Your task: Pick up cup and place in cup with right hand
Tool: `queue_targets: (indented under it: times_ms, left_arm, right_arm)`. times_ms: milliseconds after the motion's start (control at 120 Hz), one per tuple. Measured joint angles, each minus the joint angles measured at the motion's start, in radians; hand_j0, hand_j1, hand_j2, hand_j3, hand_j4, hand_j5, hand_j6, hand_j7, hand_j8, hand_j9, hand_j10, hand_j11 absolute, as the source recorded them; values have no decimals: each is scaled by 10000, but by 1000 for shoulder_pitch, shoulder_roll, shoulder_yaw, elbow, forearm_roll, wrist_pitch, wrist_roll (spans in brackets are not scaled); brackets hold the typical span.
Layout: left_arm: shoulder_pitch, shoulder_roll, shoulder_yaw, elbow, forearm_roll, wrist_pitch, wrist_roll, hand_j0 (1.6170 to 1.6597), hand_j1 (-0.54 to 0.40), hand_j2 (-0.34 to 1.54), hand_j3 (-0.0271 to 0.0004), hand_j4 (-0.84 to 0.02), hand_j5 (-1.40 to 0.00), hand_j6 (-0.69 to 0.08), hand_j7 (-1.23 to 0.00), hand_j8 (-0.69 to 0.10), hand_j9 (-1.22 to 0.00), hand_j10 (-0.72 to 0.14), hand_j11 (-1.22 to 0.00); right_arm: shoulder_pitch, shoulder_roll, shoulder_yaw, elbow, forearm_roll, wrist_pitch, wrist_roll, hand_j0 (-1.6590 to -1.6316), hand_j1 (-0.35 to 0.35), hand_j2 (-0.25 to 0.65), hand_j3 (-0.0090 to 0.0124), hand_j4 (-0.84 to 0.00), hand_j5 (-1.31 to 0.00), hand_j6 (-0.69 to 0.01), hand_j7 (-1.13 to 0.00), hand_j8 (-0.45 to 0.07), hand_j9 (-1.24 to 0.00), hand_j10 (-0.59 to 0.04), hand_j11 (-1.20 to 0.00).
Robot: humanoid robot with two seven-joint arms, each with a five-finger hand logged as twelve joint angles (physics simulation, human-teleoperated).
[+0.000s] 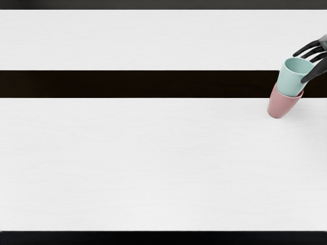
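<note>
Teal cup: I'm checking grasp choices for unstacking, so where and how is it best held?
I'd grip the teal cup by its upper outer wall, just under the rim, coming from the right, where the right hand already is. Its base is sunk in the pink cup, so only the upper wall is exposed; no handle shows, and the round wall should suit an opposed grip.

The desk (127, 163) is white, with faint thin lines which run from left to right. Along its far edge there is a black band (127, 84), straight and even. Behind this band lies a white surface (127, 40); whether it belongs to the same desk, one cannot tell. Farther still is a dark grey strip (127, 4). A black strip (127, 238) follows the desk's near edge.
</note>
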State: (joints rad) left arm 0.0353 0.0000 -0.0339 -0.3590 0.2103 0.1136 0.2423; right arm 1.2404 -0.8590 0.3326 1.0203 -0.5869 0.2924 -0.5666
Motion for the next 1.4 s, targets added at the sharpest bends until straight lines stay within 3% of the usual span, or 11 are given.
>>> queue_targets:
  times_ms: [208,308,325,333,400,483,583,708,1158,1400]
  left_arm:
    - [0,0,0,0,0,0,0,16581,3488,-1,-1,2,-1,2,-1,2,-1,2,-1]
    - [0,0,0,0,0,0,0,16581,3487,1,-2,2,-3,3,-2,3,-3,2,-3]
    - [0,0,0,0,0,0,0,16581,3487,1,-2,2,-2,3,-2,3,-2,2,-3]
    - [0,0,0,0,0,0,0,16581,3487,1,-2,2,-2,3,-2,3,-2,2,-3]
    - [0,0,0,0,0,0,0,16581,3488,0,-2,2,-2,3,-2,2,-2,2,-2]
    - [0,0,0,0,0,0,0,16581,3488,0,-1,2,-2,2,-2,2,-2,2,-2]
    - [0,0,0,0,0,0,0,16581,3488,0,-1,2,-1,3,-1,3,-1,2,-2]
    - [0,0,0,0,0,0,0,16581,3488,0,-1,2,-1,3,-1,3,-1,2,-1]
    - [0,0,0,0,0,0,0,16581,3489,-1,-1,2,-1,3,-1,3,-1,2,-1]
    - [0,0,0,0,0,0,0,16581,3489,-1,-1,2,0,3,0,3,-1,2,-1]
  right_arm:
    - [-13,5,-1,-1,0,-2,1,-16580,1104,305,3,-4240,-5553,-3517,-5530,-3914,-5593,-4214,-5591]
    - [-23,15,0,-2,-2,-14,4,-16549,865,-403,-32,-4222,-5320,-3750,-5368,-3941,-5373,-4179,-5376]
    - [-24,16,1,-2,-1,-15,6,-16549,726,-533,-5,-4050,-5089,-3560,-5143,-3792,-5138,-4009,-5141]
    - [-25,17,1,-2,-1,-16,7,-16550,556,-510,-1,-3889,-4886,-3419,-4938,-3641,-4933,-3850,-4935]
    - [-29,20,4,-3,1,-31,17,-16559,-577,-361,0,-2813,-3527,-2477,-3562,-2634,-3560,-2783,-3561]
    - [-31,22,8,-3,3,-41,23,-16566,-1559,-234,0,-1882,-2347,-1663,-2368,-1765,-2368,-1860,-2368]
    - [-28,26,10,-3,4,-45,26,-16572,-2313,-138,0,-1168,-1440,-1040,-1451,-1098,-1452,-1151,-1452]
    - [-14,43,11,-3,4,-42,22,-16576,-2859,-70,0,-653,-783,-591,-787,-617,-789,-640,-788]
    - [46,152,3,-1,4,-5,5,-16580,-3429,-3,0,-103,-91,-109,-87,-102,-90,-94,-89]
    - [72,199,25,6,87,173,-2,-16580,-3476,1,0,-51,-31,-61,-27,-53,-29,-44,-28]
